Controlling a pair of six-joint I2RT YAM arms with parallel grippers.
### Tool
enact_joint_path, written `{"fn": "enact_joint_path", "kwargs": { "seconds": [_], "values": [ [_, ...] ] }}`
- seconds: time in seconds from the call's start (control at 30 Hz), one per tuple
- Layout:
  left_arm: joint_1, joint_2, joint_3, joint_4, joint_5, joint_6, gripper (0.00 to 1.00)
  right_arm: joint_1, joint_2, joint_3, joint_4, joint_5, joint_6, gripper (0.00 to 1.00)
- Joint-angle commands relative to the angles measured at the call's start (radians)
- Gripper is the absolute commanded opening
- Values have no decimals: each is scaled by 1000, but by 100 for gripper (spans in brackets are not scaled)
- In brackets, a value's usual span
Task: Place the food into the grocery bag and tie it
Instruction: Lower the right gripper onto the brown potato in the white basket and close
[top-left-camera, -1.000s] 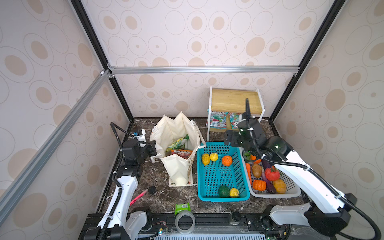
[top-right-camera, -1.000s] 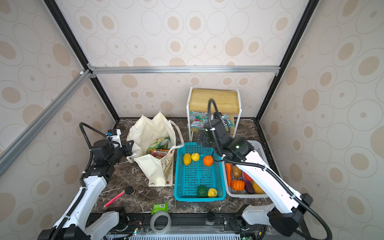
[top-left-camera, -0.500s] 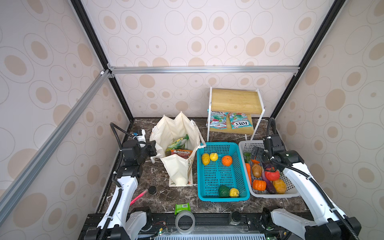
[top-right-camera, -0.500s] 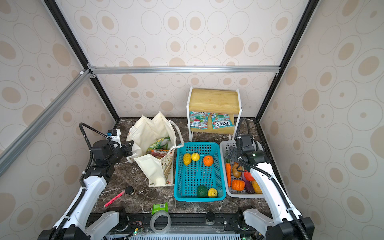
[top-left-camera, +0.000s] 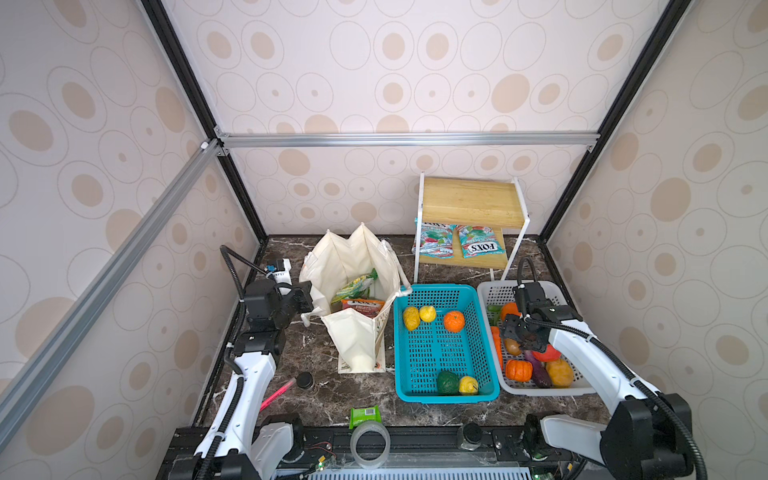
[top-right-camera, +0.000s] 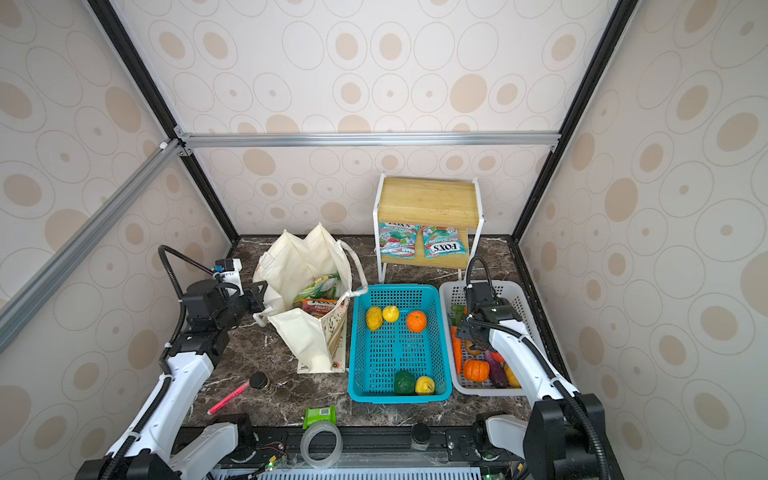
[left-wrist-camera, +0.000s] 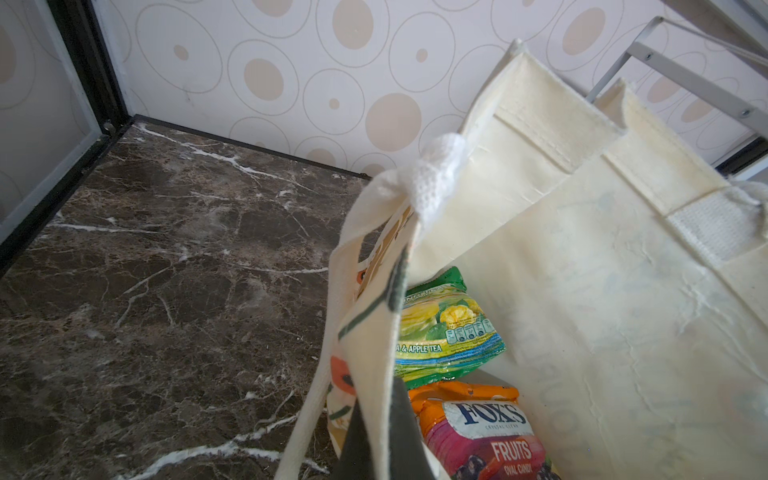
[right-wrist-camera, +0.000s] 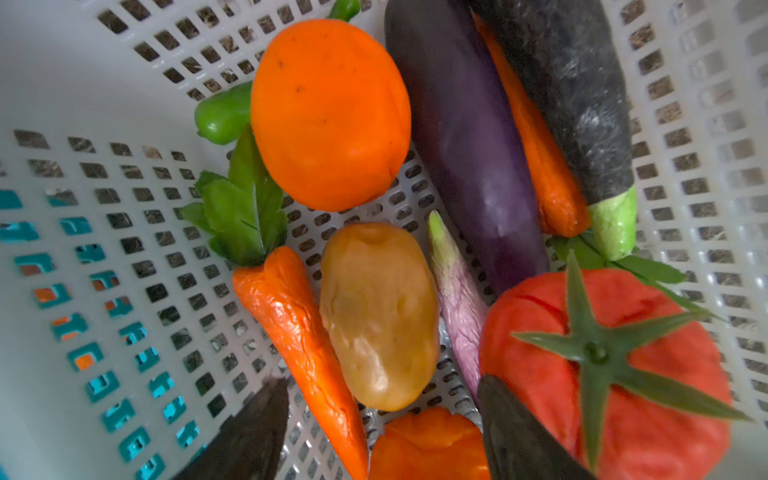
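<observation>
Canvas of the grocery bag (top-left-camera: 357, 257) was pinched in the left gripper (top-left-camera: 305, 296), which was clenched on the wall nearest it. In the left wrist view one dark finger (left-wrist-camera: 374, 440) lay against the inside of that wall. Down inside the bag, an orange snack packet (left-wrist-camera: 478, 428) lay right beside the finger and a green snack packet (left-wrist-camera: 444, 332) a little farther off. The right gripper (right-wrist-camera: 380, 384) hung inside the white basket (right-wrist-camera: 124, 187) with its jaws apart and nothing gripped. Directly ahead of its gap lay the brown potato (right-wrist-camera: 378, 316), with the orange carrot (right-wrist-camera: 299, 332) touching it along one side. A red tomato (right-wrist-camera: 602, 374) sat just outside one finger, and a purple eggplant (right-wrist-camera: 465, 145) lay farther ahead. Two yellow lemons (top-left-camera: 427, 313) lay in the blue basket (top-left-camera: 432, 289), between the two grippers
</observation>
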Motion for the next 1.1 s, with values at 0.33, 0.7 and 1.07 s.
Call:
{"fn": "enact_joint_path", "kwargs": {
  "seconds": [0.33, 0.7, 1.07],
  "values": [
    [2, -19, 0, 10, 0, 30, 0, -21, 146, -38, 90, 2, 14, 72],
    [1, -21, -2, 11, 4, 28, 0, -31, 204, -40, 131, -11, -1, 58],
    [2, -25, 0, 4, -9, 35, 0, -31, -76, 0, 54, -34, -28, 36]
  ]
}}
